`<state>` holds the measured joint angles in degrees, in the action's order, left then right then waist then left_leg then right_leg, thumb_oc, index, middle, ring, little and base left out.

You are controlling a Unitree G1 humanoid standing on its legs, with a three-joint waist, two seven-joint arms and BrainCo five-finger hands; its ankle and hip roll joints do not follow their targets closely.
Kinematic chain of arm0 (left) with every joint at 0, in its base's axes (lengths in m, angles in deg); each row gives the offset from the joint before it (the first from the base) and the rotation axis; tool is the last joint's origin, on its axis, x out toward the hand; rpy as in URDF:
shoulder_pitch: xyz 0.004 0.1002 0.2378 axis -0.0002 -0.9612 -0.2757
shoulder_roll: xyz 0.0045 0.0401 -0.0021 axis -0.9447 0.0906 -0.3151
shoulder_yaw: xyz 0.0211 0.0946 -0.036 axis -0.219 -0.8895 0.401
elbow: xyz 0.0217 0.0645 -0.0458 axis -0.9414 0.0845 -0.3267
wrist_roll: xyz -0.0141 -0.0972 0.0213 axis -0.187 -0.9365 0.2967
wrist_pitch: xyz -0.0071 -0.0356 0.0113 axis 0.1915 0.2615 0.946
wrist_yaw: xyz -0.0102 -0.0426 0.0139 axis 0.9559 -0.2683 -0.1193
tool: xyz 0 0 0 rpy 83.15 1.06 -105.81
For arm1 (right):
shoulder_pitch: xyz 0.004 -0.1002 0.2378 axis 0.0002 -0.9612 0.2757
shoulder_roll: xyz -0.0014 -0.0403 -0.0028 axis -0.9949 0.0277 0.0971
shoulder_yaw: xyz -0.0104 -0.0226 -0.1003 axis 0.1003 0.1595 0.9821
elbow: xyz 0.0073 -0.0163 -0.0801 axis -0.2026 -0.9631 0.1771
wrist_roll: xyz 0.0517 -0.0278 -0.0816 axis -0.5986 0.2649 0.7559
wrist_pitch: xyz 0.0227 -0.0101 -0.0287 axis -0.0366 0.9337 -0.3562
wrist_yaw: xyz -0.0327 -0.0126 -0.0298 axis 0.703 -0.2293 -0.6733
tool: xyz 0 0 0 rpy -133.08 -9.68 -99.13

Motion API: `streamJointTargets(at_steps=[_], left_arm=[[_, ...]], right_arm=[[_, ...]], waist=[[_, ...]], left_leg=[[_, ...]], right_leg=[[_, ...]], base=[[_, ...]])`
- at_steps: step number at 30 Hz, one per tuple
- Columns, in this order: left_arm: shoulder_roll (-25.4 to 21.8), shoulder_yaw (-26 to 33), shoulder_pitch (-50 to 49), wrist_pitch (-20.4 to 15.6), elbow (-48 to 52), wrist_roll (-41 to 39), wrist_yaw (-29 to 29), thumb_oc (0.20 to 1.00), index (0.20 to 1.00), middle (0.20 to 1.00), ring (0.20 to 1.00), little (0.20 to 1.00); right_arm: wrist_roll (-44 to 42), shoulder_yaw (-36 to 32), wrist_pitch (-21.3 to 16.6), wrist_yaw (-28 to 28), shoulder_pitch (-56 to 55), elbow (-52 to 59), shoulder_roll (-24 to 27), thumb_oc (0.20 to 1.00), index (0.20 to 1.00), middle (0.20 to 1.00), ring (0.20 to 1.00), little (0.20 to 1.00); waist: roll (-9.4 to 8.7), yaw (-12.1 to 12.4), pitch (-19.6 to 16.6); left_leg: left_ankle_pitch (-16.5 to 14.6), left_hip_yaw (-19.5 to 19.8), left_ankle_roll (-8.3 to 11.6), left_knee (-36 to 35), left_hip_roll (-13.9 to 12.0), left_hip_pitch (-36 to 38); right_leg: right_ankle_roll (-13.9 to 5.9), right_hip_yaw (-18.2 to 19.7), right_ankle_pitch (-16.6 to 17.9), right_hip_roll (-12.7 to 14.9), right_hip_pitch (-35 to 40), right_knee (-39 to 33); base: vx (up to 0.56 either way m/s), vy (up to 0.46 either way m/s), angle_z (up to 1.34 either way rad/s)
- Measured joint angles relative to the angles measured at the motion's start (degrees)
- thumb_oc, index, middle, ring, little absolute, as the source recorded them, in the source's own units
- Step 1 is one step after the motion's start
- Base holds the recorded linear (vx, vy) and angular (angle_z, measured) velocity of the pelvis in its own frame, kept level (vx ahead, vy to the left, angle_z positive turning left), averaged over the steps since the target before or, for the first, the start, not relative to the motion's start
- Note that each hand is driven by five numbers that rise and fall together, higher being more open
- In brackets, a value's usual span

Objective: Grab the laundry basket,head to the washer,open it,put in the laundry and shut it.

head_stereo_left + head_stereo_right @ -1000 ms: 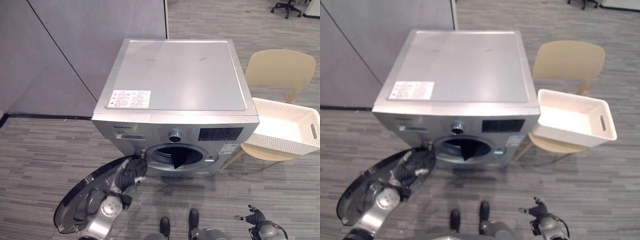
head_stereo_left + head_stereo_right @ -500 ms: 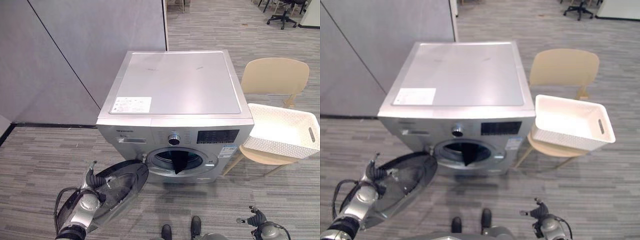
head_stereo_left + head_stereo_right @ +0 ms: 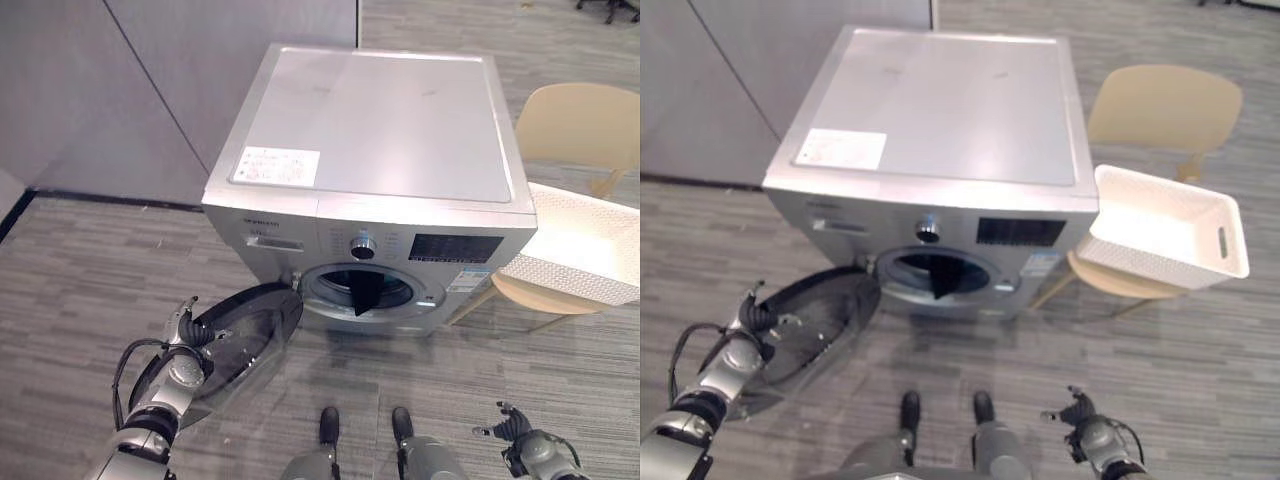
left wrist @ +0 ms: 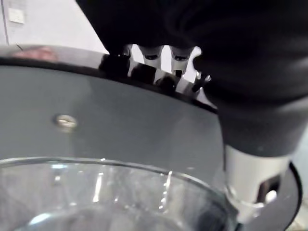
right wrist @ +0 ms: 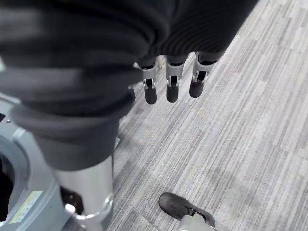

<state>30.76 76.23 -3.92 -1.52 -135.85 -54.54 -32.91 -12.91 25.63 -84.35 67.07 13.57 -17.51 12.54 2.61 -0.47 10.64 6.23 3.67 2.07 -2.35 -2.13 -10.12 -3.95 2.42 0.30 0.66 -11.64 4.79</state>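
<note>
The silver front-loading washer point(image 3: 380, 130) stands ahead with its round dark-rimmed door point(image 3: 245, 325) swung out to the left. A dark cloth point(image 3: 365, 292) hangs in the drum opening. My left hand point(image 3: 185, 365) is at the door's outer edge, its straight fingers point(image 4: 153, 55) reaching past the rim against the door point(image 4: 120, 125). The white laundry basket point(image 3: 1150, 265) rests on a beige chair point(image 3: 580, 120) to the right of the washer and looks empty. My right hand point(image 3: 515, 440) hangs low at the lower right, with its fingers point(image 5: 172, 86) straight over the floor and nothing in them.
A grey partition wall point(image 3: 150, 90) runs behind and to the left of the washer. Grey striped carpet point(image 3: 500, 370) covers the floor in front of the washer.
My left hand has moved from the door's inner face out to its far rim. The whole view has shifted with the camera. The right hand has stayed low.
</note>
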Motion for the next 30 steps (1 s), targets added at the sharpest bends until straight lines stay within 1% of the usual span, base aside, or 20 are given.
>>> streamJointTargets(at_steps=[1, 2, 3, 4, 5, 6, 7, 8, 9, 10, 11, 14, 16, 17, 20, 22, 25, 26, 28, 30], left_arm=[[0.6, 0.0, -0.1, 0.0, 0.1, -0.1, 0.3, 1.000, 1.000, 1.000, 1.000, 1.000], [1.0, 0.3, -0.6, -0.1, 0.6, -0.1, 0.0, 1.000, 1.000, 1.000, 1.000, 1.000], [1.0, 0.8, -0.8, 0.0, 1.0, -0.3, 0.0, 1.000, 1.000, 1.000, 1.000, 1.000], [1.0, 1.0, -1.4, 0.0, 1.1, -0.6, 0.1, 1.000, 1.000, 1.000, 1.000, 1.000], [1.9, 1.2, -2.0, 0.0, 1.3, -1.6, 0.2, 1.000, 1.000, 1.000, 1.000, 1.000], [3.4, 2.4, -2.5, 0.0, 2.5, -3.0, 0.3, 1.000, 1.000, 1.000, 1.000, 1.000], [5.5, 3.2, -2.6, -0.1, 3.5, -3.3, 0.2, 1.000, 1.000, 1.000, 1.000, 1.000], [6.3, 1.7, -2.7, -0.1, 4.1, -4.2, 0.6, 1.000, 1.000, 1.000, 1.000, 1.000], [6.8, 0.7, -3.8, 0.0, 5.6, -4.8, 1.2, 1.000, 1.000, 1.000, 1.000, 1.000], [8.3, 0.7, -6.7, -0.1, 8.0, -5.3, 1.2, 1.000, 1.000, 1.000, 1.000, 1.000], [10.0, 1.2, -7.8, -0.1, 9.4, -5.4, 1.2, 1.000, 1.000, 1.000, 1.000, 1.000], [12.5, -0.7, -9.9, -0.9, 13.8, -5.4, 2.5, 1.000, 1.000, 1.000, 1.000, 1.000], [14.3, -3.1, -11.2, -0.8, 17.0, -5.4, 5.1, 1.000, 1.000, 1.000, 1.000, 1.000], [14.9, -3.2, -11.6, -0.7, 17.7, -5.4, 5.5, 1.000, 1.000, 1.000, 1.000, 1.000], [14.6, -4.8, -12.4, 1.0, 20.4, -7.2, 6.0, 1.000, 1.000, 1.000, 1.000, 1.000], [14.4, -5.3, -12.6, 1.6, 22.6, -7.5, 5.6, 1.000, 1.000, 1.000, 1.000, 1.000], [13.3, -6.0, -12.5, 1.4, 23.5, -7.5, 4.7, 1.000, 1.000, 1.000, 1.000, 1.000], [12.9, -6.6, -12.3, 1.5, 23.6, -7.5, 3.9, 1.000, 1.000, 1.000, 1.000, 1.000], [12.4, -7.6, -11.7, 1.6, 23.2, -7.5, 2.1, 1.000, 1.000, 1.000, 1.000, 1.000], [12.3, -8.9, -10.0, 1.5, 22.3, -7.5, 0.5, 1.000, 1.000, 1.000, 1.000, 1.000]], right_arm=[[0.0, 0.1, 0.0, 0.0, -0.1, -0.1, 0.1, 1.000, 1.000, 1.000, 1.000, 1.000], [0.0, 0.1, 0.0, 0.1, 0.0, 0.0, 0.0, 1.000, 1.000, 1.000, 1.000, 1.000], [0.0, 0.2, 0.0, 0.1, 0.2, -0.1, 0.0, 1.000, 1.000, 1.000, 1.000, 1.000], [0.0, 0.0, 0.0, 0.0, 0.8, -0.1, 0.3, 1.000, 1.000, 1.000, 1.000, 1.000], [0.1, 0.2, 0.0, -0.1, 1.1, 0.1, 0.9, 1.000, 1.000, 1.000, 1.000, 1.000], [0.0, 0.1, 0.2, -0.1, 1.2, 0.0, 1.2, 1.000, 1.000, 1.000, 1.000, 1.000], [0.0, 0.5, 0.4, -0.3, 1.1, -0.2, 1.6, 1.000, 1.000, 1.000, 1.000, 1.000], [0.1, 0.6, 0.6, -0.2, 1.1, 0.0, 1.9, 1.000, 1.000, 1.000, 1.000, 1.000], [0.0, 0.2, 0.8, -0.2, 1.0, 0.0, 2.1, 1.000, 1.000, 1.000, 1.000, 1.000], [0.1, -0.5, 0.8, -0.3, 1.3, -0.1, 2.1, 1.000, 1.000, 1.000, 1.000, 1.000], [0.0, -0.7, 0.8, -0.5, 1.4, 0.0, 1.9, 1.000, 1.000, 1.000, 1.000, 1.000], [0.1, -0.7, 1.1, -0.4, 1.2, -0.1, 0.3, 1.000, 1.000, 1.000, 1.000, 1.000], [0.1, -0.7, 1.0, -0.4, 1.5, 0.1, -0.5, 1.000, 1.000, 1.000, 1.000, 1.000], [0.1, -0.6, 1.0, -0.4, 1.4, 0.3, -0.7, 1.000, 1.000, 1.000, 1.000, 1.000], [0.1, -0.2, 1.1, -0.5, 1.0, 0.6, -0.7, 1.000, 1.000, 1.000, 1.000, 1.000], [0.1, 0.5, 1.6, -0.7, 0.4, 2.6, -0.6, 1.000, 1.000, 1.000, 1.000, 1.000], [0.1, 1.9, 1.2, -1.1, -0.4, 5.0, -0.6, 1.000, 1.000, 1.000, 1.000, 1.000], [0.1, 1.9, 1.1, -1.3, -0.4, 5.2, -0.7, 1.000, 1.000, 1.000, 1.000, 1.000], [0.1, 1.7, 1.0, -1.7, -1.2, 5.5, -0.6, 1.000, 1.000, 1.000, 1.000, 1.000], [0.1, 1.8, 0.9, -2.0, -1.6, 5.0, -0.6, 1.000, 1.000, 1.000, 1.000, 1.000]], waist=[[0.67, -0.1, -0.1], [1.09, 0.3, -0.2], [1.11, 1.0, -0.1], [1.42, 1.4, 0.0], [1.22, 1.5, 0.1], [0.39, 1.3, 0.3], [-1.25, 0.1, 0.9], [-2.20, -0.9, 1.0], [-1.84, -0.9, 0.7], [-0.78, -0.7, 0.3], [0.29, -0.8, 0.0], [-0.98, -0.2, 0.0], [-1.16, -0.3, -0.1], [-1.23, -0.4, -0.2], [-1.60, -0.4, -0.5], [-1.84, -0.6, -0.5], [-2.20, -0.6, -0.4], [-2.51, -0.5, -0.3], [-3.39, -0.4, -0.1], [-3.65, -0.3, 0.0]], left_leg=[[0.3, 0.8, 0.78, -0.3, -0.7, -0.6], [0.6, 1.9, 2.01, -1.1, -1.4, -0.9], [0.6, 1.7, 2.94, -1.3, -2.0, -1.4], [0.6, 1.8, 3.33, -0.4, -2.8, -2.5], [-1.7, 1.2, 3.66, 0.7, -3.3, -4.1], [-4.2, -0.3, 2.79, 1.3, -2.8, -4.1], [-4.9, -3.1, 2.29, 4.5, -0.8, -4.7], [-4.4, -4.4, 2.43, 5.4, 1.2, -4.0], [-3.6, -5.3, 1.89, 5.1, 1.4, -1.6], [-2.7, -6.0, 1.17, 4.3, 0.2, 0.3], [-3.1, -6.7, 0.47, 1.7, -0.7, 1.9], [-3.1, -6.1, 0.45, 0.3, -0.8, 3.7], [-3.9, -6.1, 0.46, -0.2, -0.8, 4.6], [-4.1, -6.1, 0.23, -0.7, -0.7, 5.2], [-4.1, -6.1, 0.21, -0.9, -0.6, 4.9], [-3.6, -6.2, -0.14, -0.9, -0.3, 3.4], [-3.1, -7.1, -0.02, -1.0, -0.4, 1.9], [-3.1, -7.8, -0.01, -1.0, -0.4, 1.7], [-3.3, -9.0, 0.03, -1.0, -0.3, 0.7], [-3.3, -9.6, 0.06, -1.1, -0.1, -0.3]], right_leg=[[0.53, -0.2, 0.8, -0.8, 0.9, -2.1], [1.29, -0.5, 1.8, -1.7, 1.6, -4.1], [2.49, -0.9, 2.9, -2.3, 1.9, -5.7], [2.47, -1.2, 3.1, -3.0, 1.7, -5.9], [5.03, -4.1, 4.6, -3.0, 1.3, -6.3], [6.09, -5.4, 5.0, -1.7, 1.2, -6.5], [6.17, -7.1, 5.2, 1.0, 2.1, -7.5], [5.91, -8.1, 5.2, 2.6, 3.1, -8.1], [5.45, -8.0, 4.9, 2.1, 3.1, -8.0], [5.16, -8.0, 4.9, 0.7, 3.3, -8.3], [5.03, -8.8, 5.0, -0.3, 3.7, -8.4], [4.52, -8.5, 5.4, -0.6, 5.0, -9.4], [4.10, -8.1, 5.6, -0.6, 5.6, -9.4], [3.97, -7.9, 5.7, -0.6, 5.9, -9.4], [3.65, -6.7, 6.0, -0.6, 5.0, -9.4], [3.01, -5.5, 6.5, -1.1, 2.7, -9.2], [2.74, -3.9, 6.9, -1.2, 0.4, -8.8], [2.71, -3.0, 6.9, -1.5, -0.5, -8.3], [3.01, -1.4, 6.6, -1.3, -3.0, -6.8], [3.06, -0.2, 6.6, -1.0, -4.9, -6.0]], base=[[-0.14, -0.193, 0.59], [-0.15, -0.092, 0.44], [-0.15, -0.092, 0.31], [-0.23, -0.140, 0.36], [-0.13, -0.101, 0.52], [-0.17, -0.115, 0.91], [-0.05, -0.040, 1.12], [-0.04, -0.067, 0.96], [0.01, -0.060, 0.37], [0.04, -0.034, 0.02], [0.03, -0.016, 0.01], [0.04, -0.012, 0.06], [0.07, -0.042, -0.05], [0.00, -0.058, -0.14], [-0.04, -0.045, -0.15], [-0.10, -0.089, -0.20], [-0.06, -0.061, -0.22], [-0.05, -0.074, -0.22], [-0.05, -0.081, -0.37], [-0.04, -0.056, -0.23]])
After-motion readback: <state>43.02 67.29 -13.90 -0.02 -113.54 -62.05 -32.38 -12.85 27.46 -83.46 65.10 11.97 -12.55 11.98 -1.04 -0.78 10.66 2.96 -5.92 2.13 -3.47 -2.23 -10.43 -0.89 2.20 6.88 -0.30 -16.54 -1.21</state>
